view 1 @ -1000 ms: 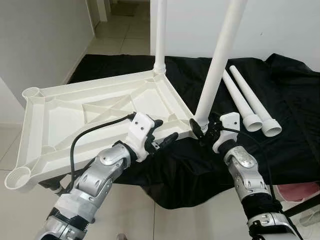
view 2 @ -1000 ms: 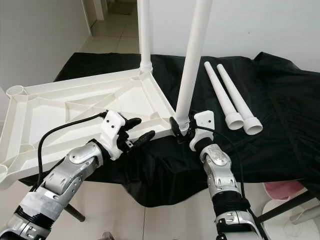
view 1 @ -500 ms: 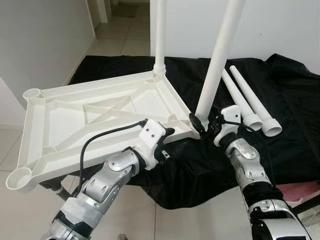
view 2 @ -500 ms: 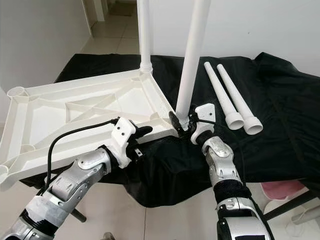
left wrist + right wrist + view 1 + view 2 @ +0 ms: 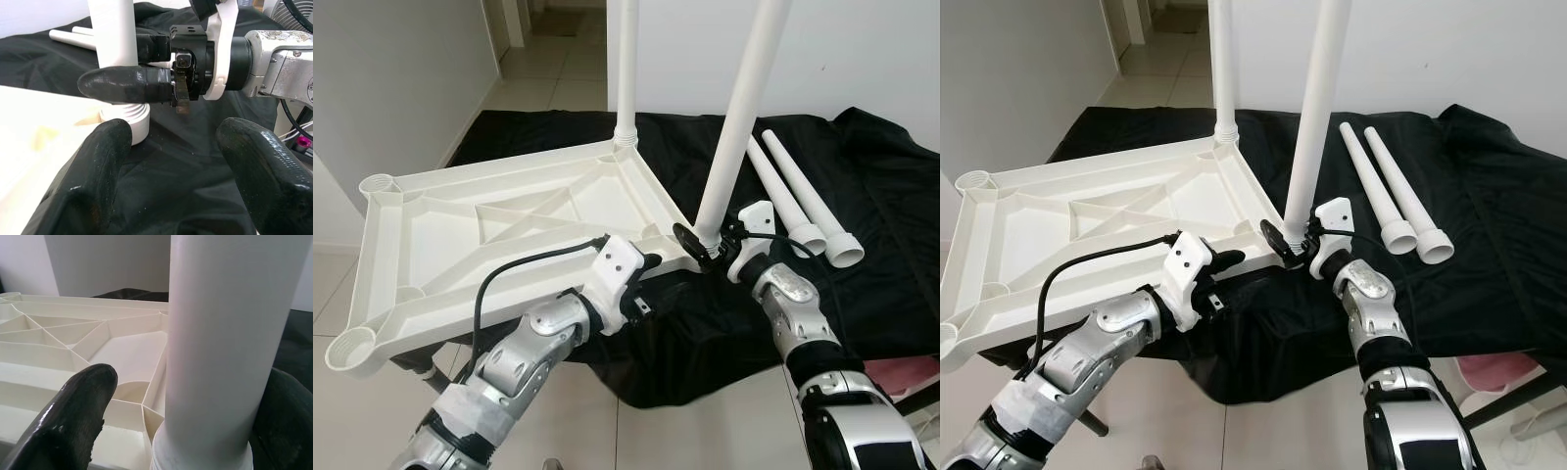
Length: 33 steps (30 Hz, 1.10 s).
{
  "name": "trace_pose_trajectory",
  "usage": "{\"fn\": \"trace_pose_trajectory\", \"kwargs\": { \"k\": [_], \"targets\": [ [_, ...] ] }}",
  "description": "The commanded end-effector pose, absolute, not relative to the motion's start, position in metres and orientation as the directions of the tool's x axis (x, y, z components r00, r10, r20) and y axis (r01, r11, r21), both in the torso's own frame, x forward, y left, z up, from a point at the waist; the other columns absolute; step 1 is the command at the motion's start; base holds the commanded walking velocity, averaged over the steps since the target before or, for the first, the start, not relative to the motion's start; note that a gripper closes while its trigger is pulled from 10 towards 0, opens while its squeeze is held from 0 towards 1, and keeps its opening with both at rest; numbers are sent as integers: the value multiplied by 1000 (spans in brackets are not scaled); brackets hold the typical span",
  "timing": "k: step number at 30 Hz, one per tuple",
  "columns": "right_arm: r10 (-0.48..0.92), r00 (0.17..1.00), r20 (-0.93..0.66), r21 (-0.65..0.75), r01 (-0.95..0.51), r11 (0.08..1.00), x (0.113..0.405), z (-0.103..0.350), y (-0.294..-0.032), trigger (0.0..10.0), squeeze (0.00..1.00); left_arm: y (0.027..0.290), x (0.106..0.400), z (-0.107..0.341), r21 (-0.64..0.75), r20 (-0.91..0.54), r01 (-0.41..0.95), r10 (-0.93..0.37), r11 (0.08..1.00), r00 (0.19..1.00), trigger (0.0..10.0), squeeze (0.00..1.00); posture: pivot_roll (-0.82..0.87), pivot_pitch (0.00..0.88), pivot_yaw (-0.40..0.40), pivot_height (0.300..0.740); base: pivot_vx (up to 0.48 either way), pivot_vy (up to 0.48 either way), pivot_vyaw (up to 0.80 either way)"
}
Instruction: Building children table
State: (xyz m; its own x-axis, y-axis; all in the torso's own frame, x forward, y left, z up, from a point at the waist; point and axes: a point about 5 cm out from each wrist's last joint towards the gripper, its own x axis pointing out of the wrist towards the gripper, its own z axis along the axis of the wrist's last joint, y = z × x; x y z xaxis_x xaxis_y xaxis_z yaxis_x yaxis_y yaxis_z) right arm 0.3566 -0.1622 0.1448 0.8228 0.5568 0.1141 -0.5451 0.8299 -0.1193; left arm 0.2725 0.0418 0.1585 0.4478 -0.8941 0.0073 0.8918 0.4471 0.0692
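My left end effector (image 5: 641,284) sits at the near edge of the upturned white tabletop (image 5: 460,235), its black fingers (image 5: 93,181) spread wide with nothing between them. Just beside it, my right end effector (image 5: 703,245) is open around the base of the near table leg (image 5: 734,127), which stands tilted in the tabletop's near right corner socket; one finger (image 5: 68,416) is on each side of the leg. The tabletop rests underside up on a surface draped in black cloth (image 5: 881,196), its left part overhanging the tiled floor (image 5: 558,59). A second leg (image 5: 627,69) stands upright in the far right corner. Two loose legs (image 5: 803,196) lie side by side on the cloth, to the right.
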Motion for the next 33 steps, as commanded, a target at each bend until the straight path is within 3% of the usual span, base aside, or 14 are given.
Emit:
{"fn": "trace_pose_trajectory", "kwargs": {
  "k": [1,10,21,24,26,33],
  "targets": [
    [610,786,94,-130,-598,791,357,143,-151,10000,0,38,261,157,74,-28,975,-977,208,211,10000,0,-34,0,15,740,0,0,0],
    [705,702,101,-79,-700,709,347,133,-125,10000,0,44,259,155,69,-51,973,-973,221,225,10000,0,-17,36,10,740,0,0,0],
    [668,740,79,-101,-661,744,358,140,-148,10000,0,53,252,149,83,-126,982,-976,168,177,10000,0,-2,34,16,740,0,0,0],
    [668,740,79,-105,-660,744,360,144,-149,9569,0,57,250,148,86,-138,984,-976,159,170,10000,0,-3,35,15,740,0,0,0],
    [668,740,80,-112,-659,744,361,146,-150,0,0,59,250,148,89,-143,982,-974,166,178,10000,0,2,32,5,740,0,0,0],
    [656,750,86,-114,-647,754,363,148,-153,0,0,62,253,148,107,-140,974,-967,201,215,10000,0,7,33,-7,740,0,0,0]
  ]
}}
